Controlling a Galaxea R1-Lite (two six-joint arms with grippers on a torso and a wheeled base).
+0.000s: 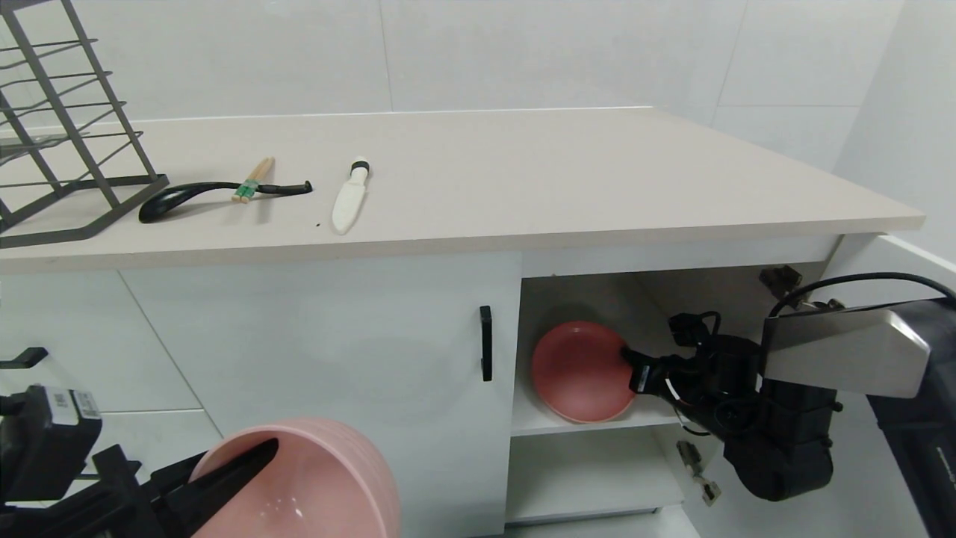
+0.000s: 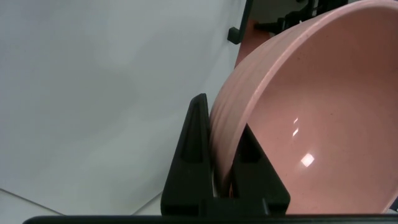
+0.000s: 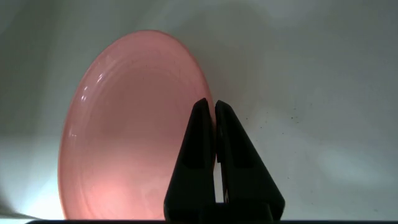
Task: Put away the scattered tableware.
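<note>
Down low, left fingers [image 2: 193, 155] grip bowl [image 2: 323, 93] rim, right fingers [image 3: 198, 149] shelved plate [image 3: 130, 124] edge.

No legible text, numbers or signs anywhere in view.

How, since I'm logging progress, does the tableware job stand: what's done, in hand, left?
Done: nothing released yet. In hand: the right gripper grips the pink plate, standing tilted on the cabinet shelf; the left gripper holds the pink bowl below the counter. Left: black spoon, chopsticks and white knife lie on the counter.
</note>
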